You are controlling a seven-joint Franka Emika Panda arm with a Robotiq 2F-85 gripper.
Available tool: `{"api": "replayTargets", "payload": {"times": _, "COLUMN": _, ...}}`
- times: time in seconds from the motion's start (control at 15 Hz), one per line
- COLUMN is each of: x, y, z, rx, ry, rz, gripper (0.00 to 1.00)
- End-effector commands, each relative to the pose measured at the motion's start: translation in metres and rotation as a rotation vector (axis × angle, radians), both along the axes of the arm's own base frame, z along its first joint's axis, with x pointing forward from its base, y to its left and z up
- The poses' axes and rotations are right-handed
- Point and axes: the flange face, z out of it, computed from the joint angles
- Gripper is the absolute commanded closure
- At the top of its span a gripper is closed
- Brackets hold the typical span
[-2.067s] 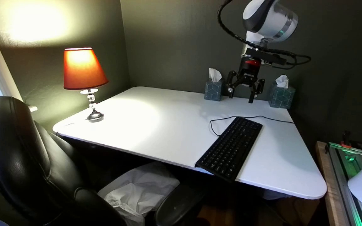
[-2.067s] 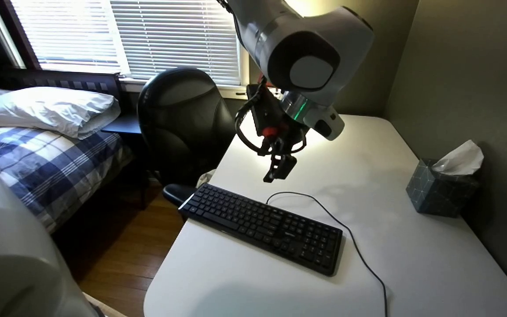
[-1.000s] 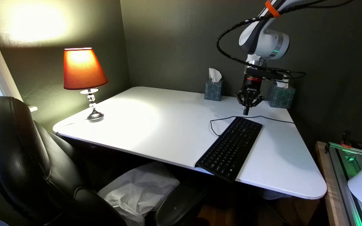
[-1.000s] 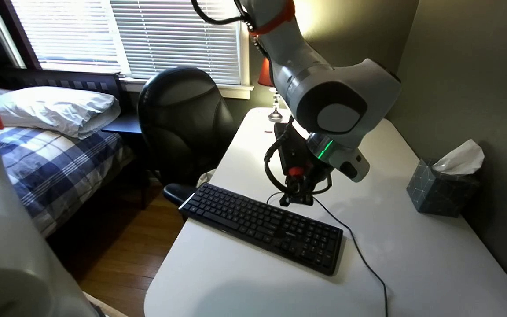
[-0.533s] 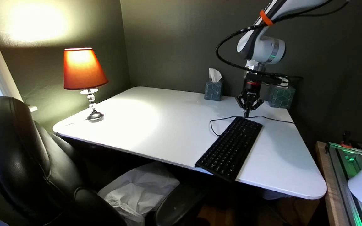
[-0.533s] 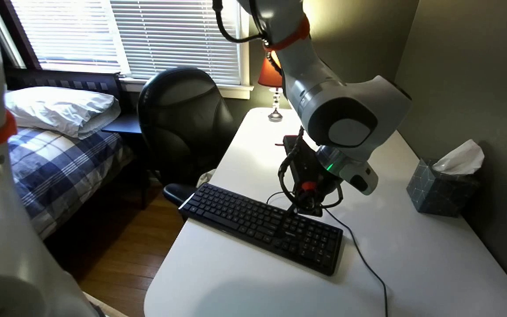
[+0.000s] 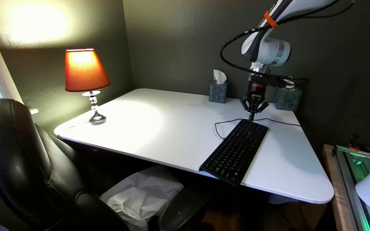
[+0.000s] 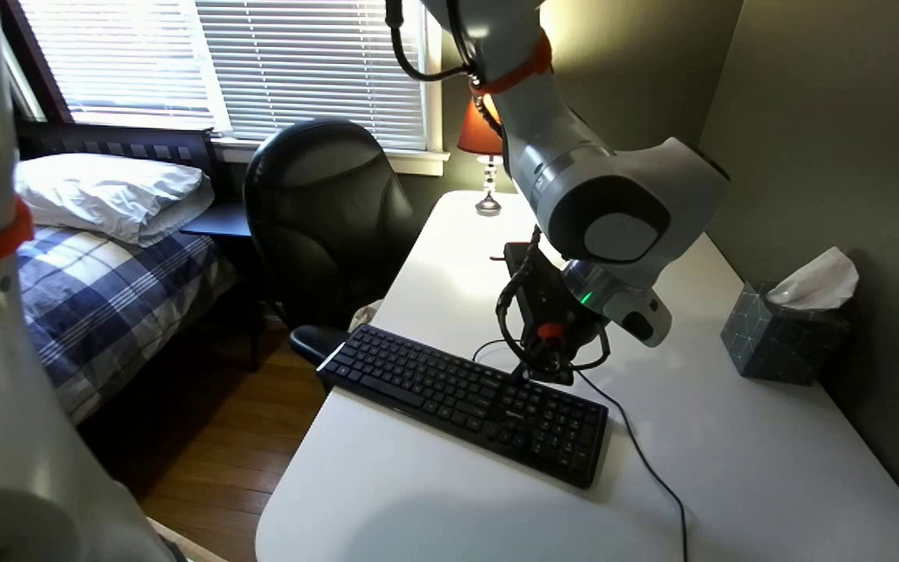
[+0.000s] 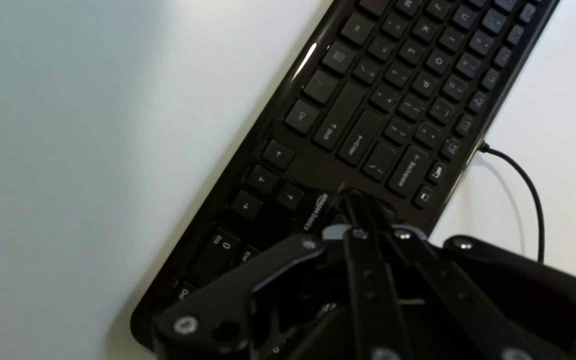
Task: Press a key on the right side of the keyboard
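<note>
White worktop [image 7: 172, 123], dark walls [image 7: 178, 41], wood floor [image 8: 231, 453]. On the worktop: black keyboard [image 7: 238, 149], lying flat, end opposite its numpad overhanging the edge. Thin cable [image 9: 537, 200] off its rear long side. Past the keyboard's numpad end: tissue box [image 7: 217, 93], plus a second box [image 7: 288, 100] partly hidden by the arm [image 7: 270, 53]. Well apart on its cable side: lit orange-red lamp [image 7: 87, 72]. Near its overhanging end: black chair [image 8: 325, 226]; farther out, bed [image 8: 129, 289] with plaid cover, window blinds [image 8: 309, 70].

Readable in wrist view: "amazon basics" logo [image 9: 316, 212], Backspace, Enter, Shift, Ctrl, Ins, Del, some letter keys. Lettering on the arm too small to read.

Status: fingers [image 9: 366, 275] fully closed against each other, pointing down at the keyboard between logo and Backspace. Whether the tips touch a key, can't say from these views.
</note>
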Motion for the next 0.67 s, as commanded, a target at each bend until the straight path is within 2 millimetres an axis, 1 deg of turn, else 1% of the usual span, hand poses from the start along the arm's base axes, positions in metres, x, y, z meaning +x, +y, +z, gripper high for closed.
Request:
{"api": "replayTargets", "payload": {"times": 0.0, "x": 0.013, "y": -0.004, "z": -0.016, "rx": 0.023, "ry": 0.022, "rz": -0.014, "gripper": 1.0}}
{"api": "replayTargets", "payload": {"times": 0.33, "x": 0.031, "y": -0.004, "z": -0.034, "rx": 0.027, "ry": 0.034, "rz": -0.009, "gripper": 1.0}}
{"api": "replayTargets", "payload": {"times": 0.6, "x": 0.041, "y": -0.006, "z": -0.044, "rx": 0.025, "ry": 0.047, "rz": -0.009, "gripper": 1.0}}
